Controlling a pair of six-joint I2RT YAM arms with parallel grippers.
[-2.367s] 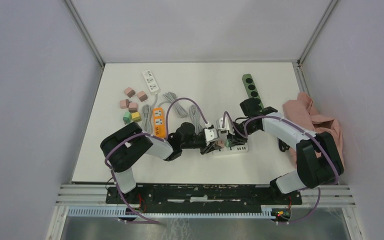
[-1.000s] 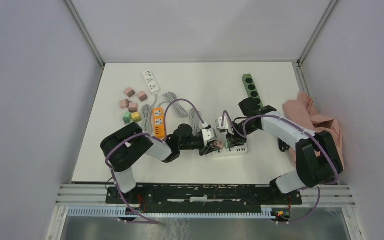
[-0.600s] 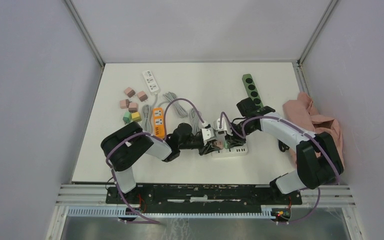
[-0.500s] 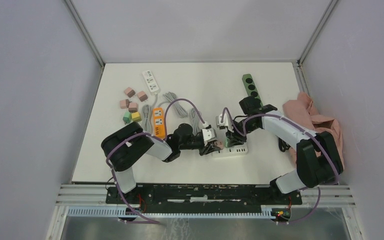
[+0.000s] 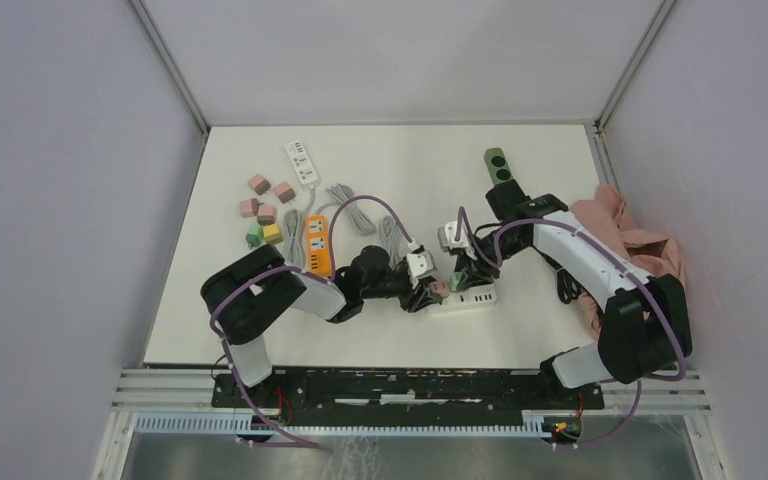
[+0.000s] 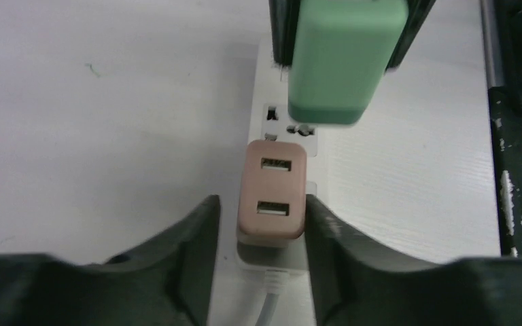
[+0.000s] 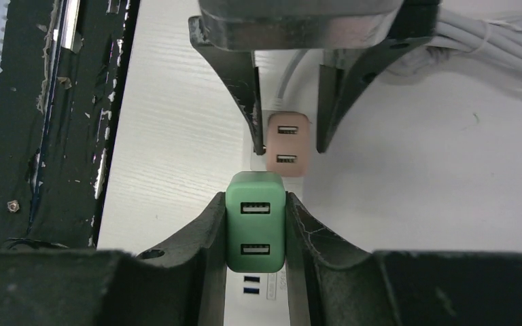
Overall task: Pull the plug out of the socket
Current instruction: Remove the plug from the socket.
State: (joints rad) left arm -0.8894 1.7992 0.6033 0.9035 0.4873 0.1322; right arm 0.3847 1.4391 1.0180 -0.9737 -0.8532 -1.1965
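extraction of the green plug (image 7: 255, 231) looks done: the right gripper (image 7: 255, 200) clamps its sides and holds it just above the white power strip (image 6: 279, 114), apparently clear of the socket. the left gripper (image 6: 262, 204) straddles the seated pink plug (image 6: 272, 197), jaws slightly apart, gripping nothing. next, likely carry the green plug aside.

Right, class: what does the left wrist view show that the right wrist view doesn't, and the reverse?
Only the left wrist view: the bare socket on the white power strip, beside the pink plug and below the raised green plug. Only the right wrist view: the green plug's two USB ports and the grey cables. Both: the pink plug seated in the strip between the left gripper's fingers, and the right gripper shut on the green plug.
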